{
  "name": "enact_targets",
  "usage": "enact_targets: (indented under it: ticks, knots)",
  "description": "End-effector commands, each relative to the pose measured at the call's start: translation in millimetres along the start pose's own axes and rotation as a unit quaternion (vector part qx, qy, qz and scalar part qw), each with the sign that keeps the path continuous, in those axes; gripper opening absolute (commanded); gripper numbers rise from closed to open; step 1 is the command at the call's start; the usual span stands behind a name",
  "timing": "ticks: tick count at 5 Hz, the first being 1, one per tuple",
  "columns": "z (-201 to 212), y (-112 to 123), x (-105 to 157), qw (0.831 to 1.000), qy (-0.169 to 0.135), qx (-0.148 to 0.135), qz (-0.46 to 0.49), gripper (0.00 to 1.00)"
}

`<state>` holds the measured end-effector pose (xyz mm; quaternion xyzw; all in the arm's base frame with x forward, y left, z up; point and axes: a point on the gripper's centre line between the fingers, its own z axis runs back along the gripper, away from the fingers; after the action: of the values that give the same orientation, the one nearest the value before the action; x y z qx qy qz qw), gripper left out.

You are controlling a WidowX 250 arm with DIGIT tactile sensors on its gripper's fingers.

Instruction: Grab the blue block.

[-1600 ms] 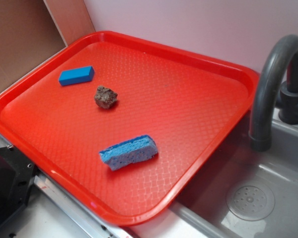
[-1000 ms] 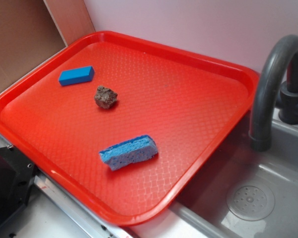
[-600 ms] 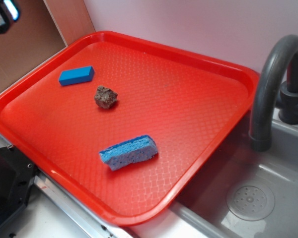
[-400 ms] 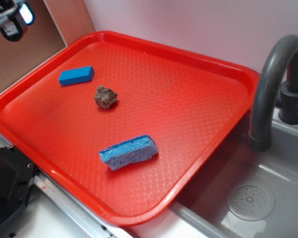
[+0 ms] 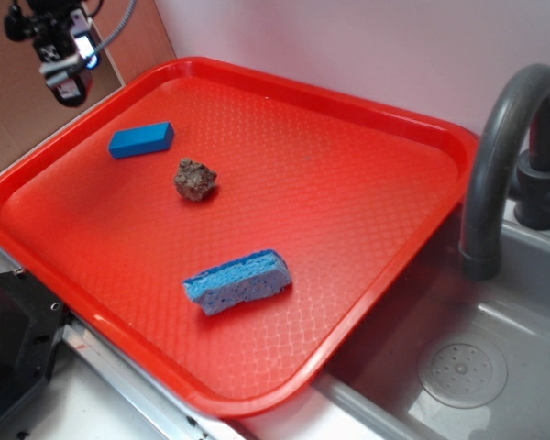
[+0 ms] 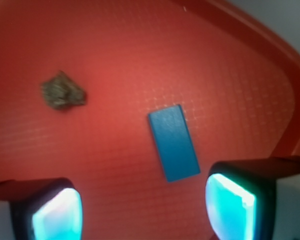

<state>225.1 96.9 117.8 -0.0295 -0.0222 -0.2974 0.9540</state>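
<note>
Below the tool (image 5: 64,69), now swung in over the tray's (image 5: 257,390) far-left corner, jaws spread wide and empty, the block (image 6: 173,142) lies flat between them, rock (image 6: 63,91) well aside, so descent looks next.

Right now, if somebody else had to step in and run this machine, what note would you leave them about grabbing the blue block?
End effector: open, holding nothing, up in the air over the tray's far left corner.
Blue block: lying flat on the red tray, near its left end, untouched. In the wrist view it sits between and ahead of the fingers.
Nearby: brown rock beside the block; blue sponge nearer the front edge. Neither is the target.
Done: nothing gripped yet.
Left: lower over the block, close, lift.
</note>
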Motion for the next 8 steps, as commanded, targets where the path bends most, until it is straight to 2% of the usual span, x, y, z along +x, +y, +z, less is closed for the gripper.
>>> enact_targets:
  ticks: [1, 2, 3, 4, 5, 6, 7, 8]
  knots:
    - [-25, 31, 9, 1.0, 0.011, 0.009, -0.011, 1.0]
    - [-47, 33, 13, 0.999, 0.041, 0.02, -0.023, 1.0]
    - [-66, 24, 16, 0.997, 0.047, 0.017, -0.066, 1.0]
    - [-76, 13, 20, 0.993, 0.03, -0.007, -0.113, 1.0]
    - [-80, 12, 20, 0.994, 0.042, 0.0, -0.099, 1.0]
    - [-93, 15, 17, 0.993, 0.061, 0.005, -0.103, 0.0]
    - [-97, 9, 17, 0.992, 0.085, 0.023, -0.096, 0.0]
    - [-100, 2, 16, 0.991, 0.088, 0.025, -0.099, 0.0]
